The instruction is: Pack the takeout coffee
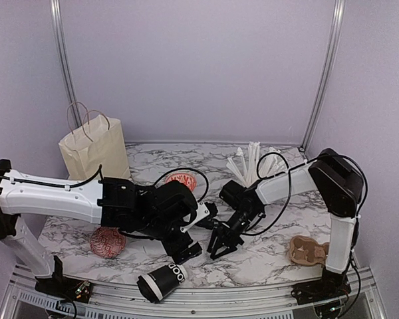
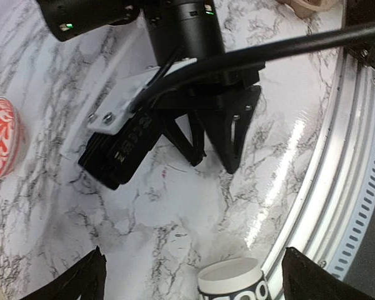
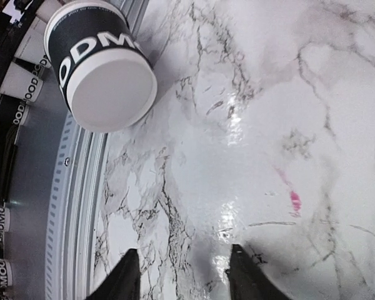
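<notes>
The cup (image 1: 161, 282) is black with white lettering, the bowl (image 1: 108, 242) red-and-white patterned, the table (image 1: 266, 256) grey-veined marble.

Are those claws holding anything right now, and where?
Nothing: left gripper and right gripper are both empty; the cup lies loose on its side.

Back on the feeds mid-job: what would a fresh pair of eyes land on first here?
The black coffee cup lies on its side at the near edge of the table, by the metal rail. Just behind it, the left fingers and right fingers point down close together, open and empty. A paper bag stands at the back left.
</notes>
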Robot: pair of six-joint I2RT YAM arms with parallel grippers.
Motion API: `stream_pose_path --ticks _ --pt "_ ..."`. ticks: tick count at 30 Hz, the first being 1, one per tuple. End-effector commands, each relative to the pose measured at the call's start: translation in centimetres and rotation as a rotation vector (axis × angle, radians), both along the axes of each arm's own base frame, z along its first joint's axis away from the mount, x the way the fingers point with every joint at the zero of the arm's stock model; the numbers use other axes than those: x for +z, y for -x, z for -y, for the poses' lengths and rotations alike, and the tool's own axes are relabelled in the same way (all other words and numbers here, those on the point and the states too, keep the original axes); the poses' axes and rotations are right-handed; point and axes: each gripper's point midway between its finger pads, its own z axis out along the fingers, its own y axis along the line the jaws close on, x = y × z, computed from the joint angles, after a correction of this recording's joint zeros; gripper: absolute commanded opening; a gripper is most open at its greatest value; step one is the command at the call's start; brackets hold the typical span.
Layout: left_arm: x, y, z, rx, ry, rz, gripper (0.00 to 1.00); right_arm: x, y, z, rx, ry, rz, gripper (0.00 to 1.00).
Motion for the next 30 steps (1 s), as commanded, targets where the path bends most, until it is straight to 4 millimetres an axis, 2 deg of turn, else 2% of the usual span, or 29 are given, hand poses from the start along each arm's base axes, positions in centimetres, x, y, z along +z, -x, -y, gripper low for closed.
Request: stream_pose_path --ticks 1,3,5,6,7,9,12,15,18,22,26,28,30 --pt "6.5 -3.9 -3.3 0.189 0.101 0.260 0.99 2.7 -1.9 1.0 0.007 -0.051 0.185 0.59" --pt "8.5 -5.8 -6.1 0.315 0.137 0.354 0.99 4.7 -1.8 0.7 0.029 -0.125 0.281 0.76" --pt "9.7 -7.4 -8.6 0.429 0.174 0.404 0.99 6.1 -0.9 0.0 0.082 -0.174 0.412 0.97" --pt "9.9 -8.0 -9.7 0.475 0.187 0.414 0.99 6.3 -0.5 -0.6 0.112 -0.178 0.503 0.98" --pt "10.4 -8.5 -10.5 0.523 0.213 0.416 0.99 6.6 0.6 -1.8 0.162 -0.184 0.588 0.99" --pt "11.0 -9.1 -11.7 0.583 0.248 0.425 0.99 6.5 1.6 -3.4 0.223 -0.156 0.671 0.99" --pt "11.5 -9.3 -12.9 0.628 0.282 0.436 0.99 5.8 3.5 -5.5 0.280 -0.144 0.665 0.99" --pt "11.8 -9.2 -13.8 0.657 0.310 0.433 0.99 4.5 6.6 -6.5 0.381 -0.126 0.719 0.99" --pt "11.9 -8.9 -14.8 0.685 0.341 0.425 0.99 2.7 8.5 -7.2 0.420 -0.074 0.786 0.99" --pt "11.7 -8.6 -15.8 0.704 0.373 0.420 0.99 0.2 9.4 -7.7 0.435 0.005 0.820 0.99" --pt "11.3 -8.2 -16.1 0.707 0.394 0.398 0.99 -1.2 9.6 -8.1 0.428 0.068 0.801 0.99" --pt "11.0 -8.1 -16.1 0.706 0.400 0.383 0.99 -1.1 9.4 -8.4 0.409 0.093 0.784 0.99" --pt "10.9 -8.0 -16.2 0.710 0.403 0.375 0.99 -0.2 9.3 -8.8 0.368 0.099 0.768 0.99"
